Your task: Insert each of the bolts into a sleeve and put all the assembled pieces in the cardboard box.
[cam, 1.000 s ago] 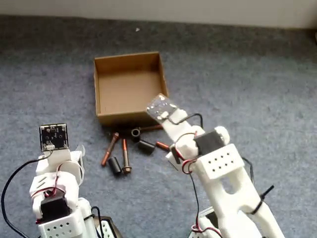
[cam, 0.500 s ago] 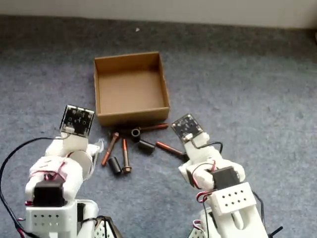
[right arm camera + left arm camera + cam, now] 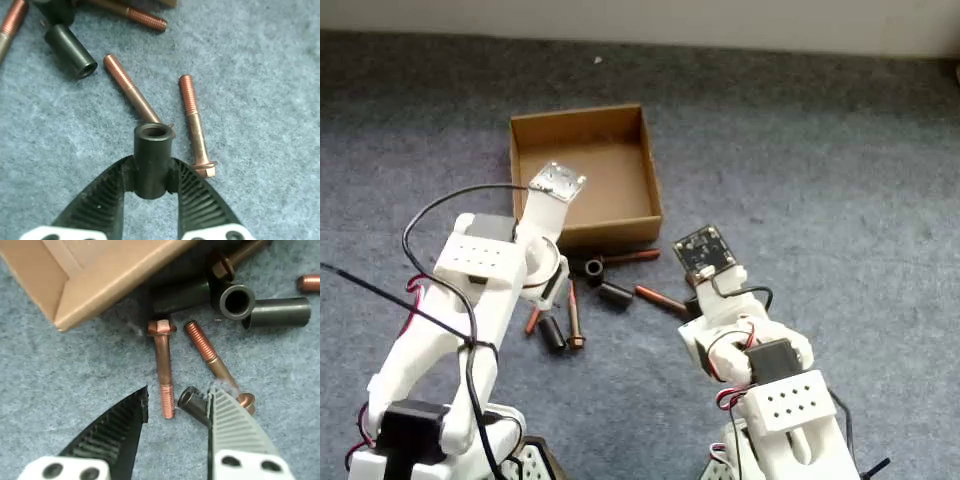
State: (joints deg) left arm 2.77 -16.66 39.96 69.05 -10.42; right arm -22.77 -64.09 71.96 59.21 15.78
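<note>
The left gripper (image 3: pixel 177 392) is hanging, jaws apart, over loose bolts (image 3: pixel 162 365) just beside the cardboard box (image 3: pixel 582 233); the right gripper (image 3: pixel 150 172) is clamping a sleeve (image 3: pixel 151 145).

Grey-blue carpet-like surface (image 3: pixel 840 200) with a short fuzzy pile, darker band along its far edge, pale wall strip (image 3: pixel 720 20) running behind it, one tiny white speck (image 3: pixel 598 60) lying on that darker band
</note>
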